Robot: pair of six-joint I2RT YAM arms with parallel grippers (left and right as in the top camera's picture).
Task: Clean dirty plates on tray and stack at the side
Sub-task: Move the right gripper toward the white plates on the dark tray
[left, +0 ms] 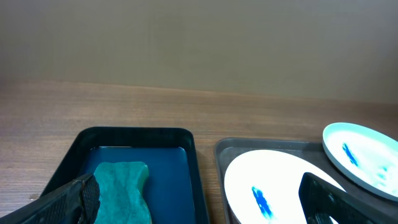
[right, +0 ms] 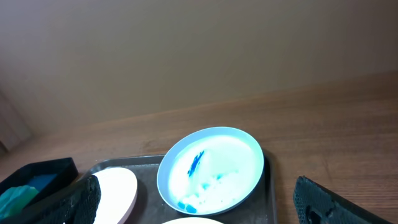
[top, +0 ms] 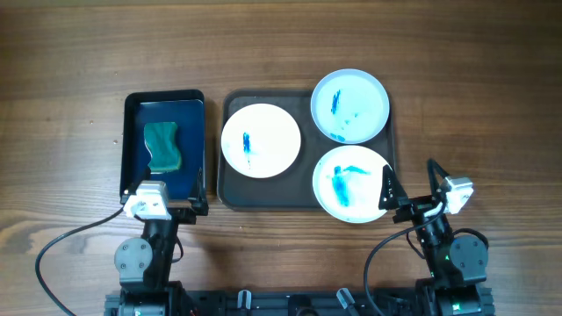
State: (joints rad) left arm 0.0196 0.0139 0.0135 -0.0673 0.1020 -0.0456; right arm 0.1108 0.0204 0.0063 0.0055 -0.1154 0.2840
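Three dirty plates lie on the dark grey tray (top: 306, 200). One (top: 261, 140) is on its left with a small blue streak. One (top: 350, 105) is at the back right with a pale blue film. One (top: 351, 183) is at the front right with blue smears. My left gripper (top: 167, 204) is open and empty at the near end of the black tray. My right gripper (top: 411, 189) is open and empty beside the front right plate's near right edge. The left wrist view shows the left plate (left: 280, 180). The right wrist view shows the back right plate (right: 214, 168).
A smaller black deep tray (top: 132, 145) with blue liquid holds a green sponge (top: 162, 147), just left of the grey tray. The sponge (left: 121, 190) also shows in the left wrist view. Bare wooden table lies on both sides.
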